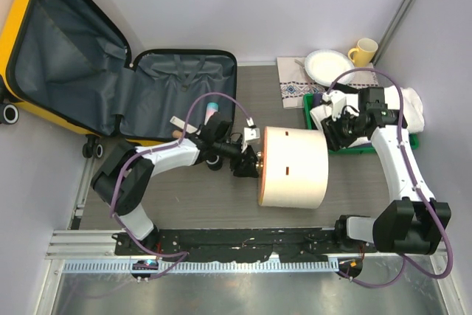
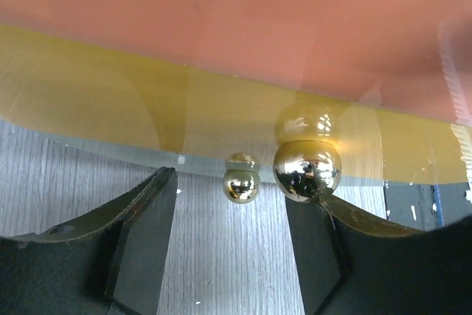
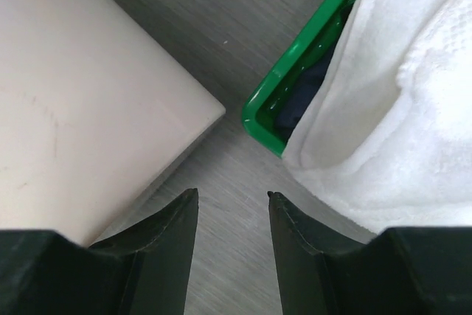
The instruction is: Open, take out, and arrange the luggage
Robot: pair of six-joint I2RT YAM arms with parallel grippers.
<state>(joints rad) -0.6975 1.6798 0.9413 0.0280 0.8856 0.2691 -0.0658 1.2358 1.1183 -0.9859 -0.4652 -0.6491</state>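
- Left gripper (image 2: 232, 208) released, gold knobs (image 2: 307, 171) between its spread fingers: a skewed retreat could snag one, rolling the cream cylinder (image 1: 295, 167).
- Right gripper (image 3: 232, 195) parted, empty, beside the green tray (image 3: 295, 79).

- The surface (image 1: 184, 197) is a grey wood-grain top, walled in by pale panels on the left, right and far sides.
- The luggage (image 1: 74, 57) lies open at the far left corner. One half rests flat on the surface, and the other half tilts up against the left wall with its dark lining showing.
- A cream cylinder (image 1: 295, 167) lies on its side in the middle, with its orange end turned left.
- A green tray (image 3: 295, 71) sits just right of the cylinder, with a narrow strip of bare surface between them.
- A patterned cloth (image 1: 295, 82) lies beyond the tray, with a white plate (image 1: 328, 64) on it.
- A yellow mug (image 1: 363, 51) stands by the plate.
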